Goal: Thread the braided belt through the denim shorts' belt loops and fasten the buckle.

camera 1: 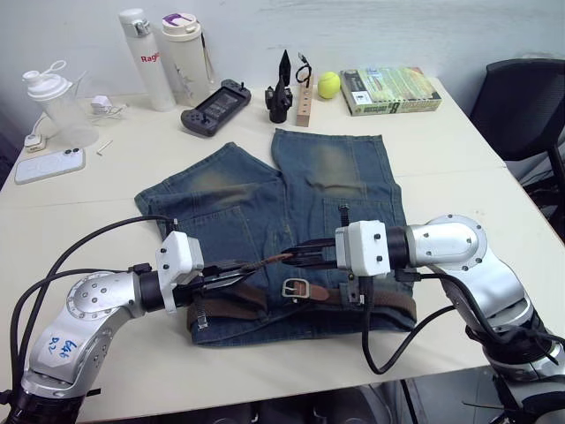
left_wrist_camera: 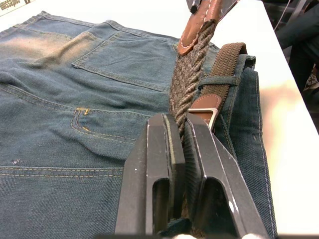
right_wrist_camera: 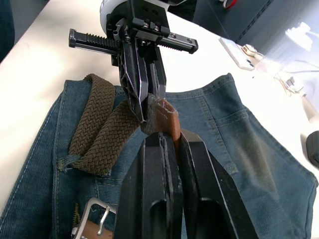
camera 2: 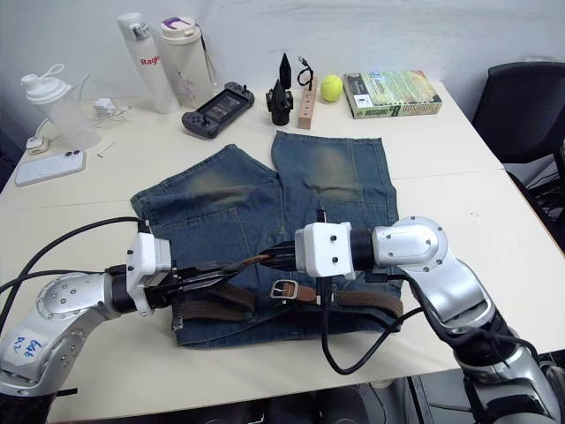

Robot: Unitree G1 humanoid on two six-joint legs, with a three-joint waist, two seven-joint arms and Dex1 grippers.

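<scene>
My left gripper [left_wrist_camera: 180, 130] is clamped on the braided belt [left_wrist_camera: 189, 74]; my right gripper [right_wrist_camera: 173, 142] pinches its tan tip over the denim shorts [camera 1: 265, 203]. Head view adds the buckle [camera 1: 296, 288] near the table's [camera 1: 494, 185] near edge, open room right.

Office or lab workroom. Pale cream desk [camera 1: 459, 168] against a plain white wall [camera 1: 371, 31], black swivel office chair [camera 1: 521, 93] at the far right corner. Desk clutter is mixed everyday stuff along the far edge: white thermos [camera 1: 146, 57], beige lidded tumbler [camera 1: 187, 55], clear shaker bottle [camera 1: 55, 102], white phone [camera 1: 49, 163], dark handheld game console [camera 1: 214, 107], wooden block [camera 1: 305, 100], tennis ball [camera 1: 328, 84], green book [camera 1: 389, 89]. Denim shorts [camera 1: 291, 221] spread flat mid-desk like a test prop.
</scene>
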